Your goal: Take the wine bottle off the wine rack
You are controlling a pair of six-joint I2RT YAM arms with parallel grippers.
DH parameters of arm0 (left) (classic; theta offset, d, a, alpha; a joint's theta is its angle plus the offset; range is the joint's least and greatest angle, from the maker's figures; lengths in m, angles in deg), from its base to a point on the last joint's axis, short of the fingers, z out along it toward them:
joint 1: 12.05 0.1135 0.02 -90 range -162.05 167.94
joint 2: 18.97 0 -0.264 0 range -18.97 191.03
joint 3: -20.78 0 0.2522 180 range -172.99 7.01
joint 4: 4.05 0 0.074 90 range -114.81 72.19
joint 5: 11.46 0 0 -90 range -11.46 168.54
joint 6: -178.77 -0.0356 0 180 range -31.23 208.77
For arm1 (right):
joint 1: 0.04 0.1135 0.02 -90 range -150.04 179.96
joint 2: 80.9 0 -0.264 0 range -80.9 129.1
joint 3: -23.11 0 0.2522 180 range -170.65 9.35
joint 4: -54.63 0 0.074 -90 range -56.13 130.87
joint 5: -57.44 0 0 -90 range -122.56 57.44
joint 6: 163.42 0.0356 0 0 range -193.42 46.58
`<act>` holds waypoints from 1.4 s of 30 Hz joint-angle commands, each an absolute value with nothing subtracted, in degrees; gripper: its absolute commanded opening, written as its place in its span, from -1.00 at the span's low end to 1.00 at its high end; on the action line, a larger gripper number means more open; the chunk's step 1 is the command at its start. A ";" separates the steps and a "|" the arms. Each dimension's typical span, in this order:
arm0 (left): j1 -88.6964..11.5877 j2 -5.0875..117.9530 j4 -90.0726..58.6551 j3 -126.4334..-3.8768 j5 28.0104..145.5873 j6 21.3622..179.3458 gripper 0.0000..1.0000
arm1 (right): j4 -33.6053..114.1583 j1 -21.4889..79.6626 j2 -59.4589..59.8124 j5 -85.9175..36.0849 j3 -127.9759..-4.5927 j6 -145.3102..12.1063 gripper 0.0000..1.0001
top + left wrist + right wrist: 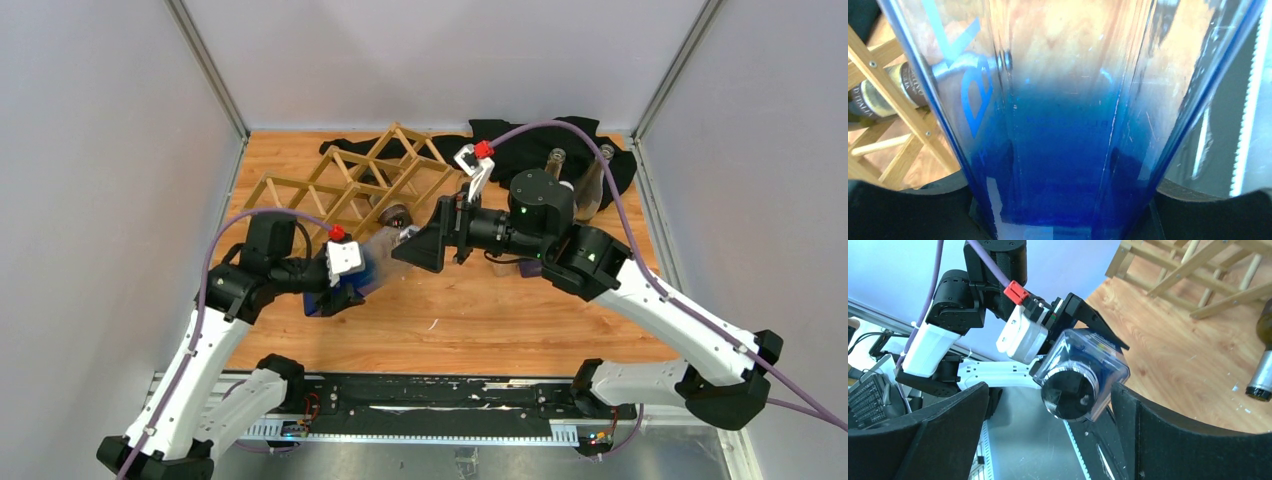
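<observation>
Left hand [352, 278] first: clamped around the blue-tinted wine bottle [380, 258], holding it just in front of the wine rack [350, 180] over the wooden surface [480, 315]. Right hand [408, 250] next: spread wide open, aimed at the bottle's silver cap end.

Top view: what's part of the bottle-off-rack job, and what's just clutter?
Job:
wine rack
blue-tinted bottle, gripped by left pincer
right pincer, open at its cap

Lying about:
dark bottle in the rack
two upright bottles
black cloth
</observation>
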State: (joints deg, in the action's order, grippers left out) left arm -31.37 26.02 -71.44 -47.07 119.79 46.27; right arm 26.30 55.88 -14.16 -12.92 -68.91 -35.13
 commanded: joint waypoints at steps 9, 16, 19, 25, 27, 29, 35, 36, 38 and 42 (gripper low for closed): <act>-31.57 31.48 -64.75 -57.99 136.66 66.76 -1.00 | 29.08 55.30 -13.28 -15.18 -71.71 -43.41 0.92; -31.57 32.94 -64.69 -59.31 142.60 70.78 -1.00 | 34.77 55.77 -9.08 -9.26 -70.83 -43.91 0.93; -31.57 33.19 -64.66 -59.36 144.98 71.79 -1.00 | 36.35 56.90 -7.01 -7.58 -71.21 -44.85 0.93; -31.57 33.76 -64.66 -59.87 150.03 74.52 -1.00 | 41.80 57.65 -5.85 -3.10 -69.87 -45.14 0.94; -31.57 34.03 -64.66 -60.14 151.05 75.31 -1.00 | 43.15 57.79 -6.35 -2.56 -69.04 -45.11 0.91; -31.51 34.31 -64.66 -60.07 151.46 75.78 -1.00 | 42.74 57.80 -6.75 -2.45 -68.78 -45.84 0.44; -31.56 34.59 -65.19 -60.28 142.64 77.57 0.88 | 35.55 57.78 -9.27 -9.99 -69.35 -51.21 -1.00; -31.57 34.94 -66.72 -61.19 140.17 76.30 0.98 | 33.78 57.71 -10.12 -12.30 -69.14 -52.59 -1.00; -31.57 36.10 -71.12 -63.49 133.87 72.99 1.00 | 30.74 57.65 -13.01 -17.76 -67.98 -55.52 -1.00; -31.48 39.63 -78.49 -68.69 120.54 66.44 1.00 | 25.72 57.14 -17.41 -30.14 -64.94 -60.42 -1.00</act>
